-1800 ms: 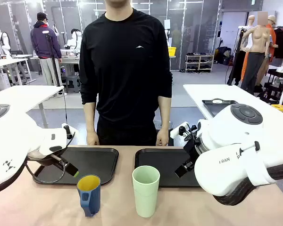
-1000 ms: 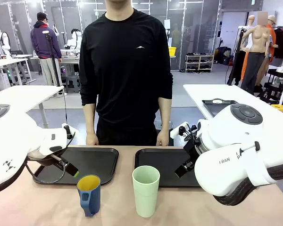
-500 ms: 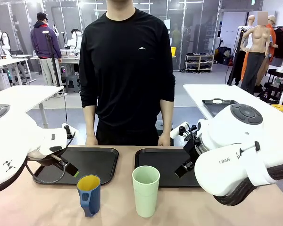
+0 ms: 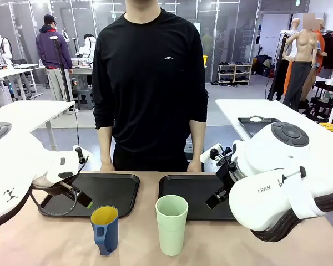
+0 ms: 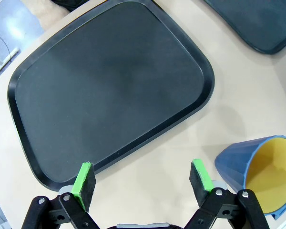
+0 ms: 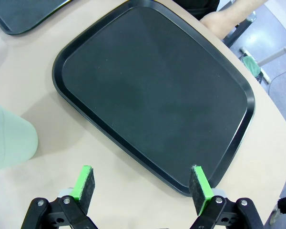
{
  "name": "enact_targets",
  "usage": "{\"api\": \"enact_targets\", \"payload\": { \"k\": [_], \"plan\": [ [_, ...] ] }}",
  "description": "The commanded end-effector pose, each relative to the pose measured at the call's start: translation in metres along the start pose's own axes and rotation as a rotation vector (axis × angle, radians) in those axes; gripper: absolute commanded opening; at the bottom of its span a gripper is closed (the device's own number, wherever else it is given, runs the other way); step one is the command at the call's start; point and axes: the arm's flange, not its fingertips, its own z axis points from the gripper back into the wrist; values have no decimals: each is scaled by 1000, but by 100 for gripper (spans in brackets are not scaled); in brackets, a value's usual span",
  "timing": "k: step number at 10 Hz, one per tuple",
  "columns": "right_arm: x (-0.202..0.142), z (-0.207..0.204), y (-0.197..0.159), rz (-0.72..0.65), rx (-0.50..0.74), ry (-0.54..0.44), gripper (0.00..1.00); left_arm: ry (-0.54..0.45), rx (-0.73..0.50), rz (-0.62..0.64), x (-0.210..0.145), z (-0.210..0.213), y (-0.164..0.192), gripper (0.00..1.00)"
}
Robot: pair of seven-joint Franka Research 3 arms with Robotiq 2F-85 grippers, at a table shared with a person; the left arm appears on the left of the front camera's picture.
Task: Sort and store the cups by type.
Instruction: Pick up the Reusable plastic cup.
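so the mug (image 4: 105,229) stands upright on the worktop (image 4: 139,244) just in front of the left tray (image 4: 111,185), the tumbler (image 4: 171,224) upright in front of the right tray (image 4: 186,188), the two apart. The left gripper (image 5: 141,174) hangs spread wide by its tray's near edge with the mug close off to one side, so that arm's nearer to it. The right gripper (image 6: 141,176), spread and empty too, has the tumbler likewise. Both trays bare, loads of room to set down

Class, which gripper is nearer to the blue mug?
Left. The left gripper hangs open just beside the blue mug; the right gripper sits farther off, past the green tumbler.
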Motion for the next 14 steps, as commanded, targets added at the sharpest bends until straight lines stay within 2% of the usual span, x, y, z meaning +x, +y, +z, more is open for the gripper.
{"api": "enact_targets", "payload": {
  "k": [1,2,3,6,8,9,12,14],
  "plan": [
    [0,0,0,0,0,0,100,0,0,0,0,0,0,100],
    [5,7,4,-31,2,13,100,-3,-8,1,5,5,-2,100],
    [15,26,12,-40,-35,18,100,-17,40,46,16,21,-6,100],
    [41,96,32,-72,-205,0,100,-51,104,125,43,87,-18,100],
    [49,135,46,-143,-262,-2,100,-77,85,208,49,120,-31,100],
    [50,146,53,-165,-293,-9,100,-66,118,242,51,129,-39,100],
    [49,155,61,-167,-333,-20,100,-82,106,186,51,138,-48,100],
    [45,156,57,-111,-328,-51,100,-84,123,153,52,141,-47,100]
  ]
}}
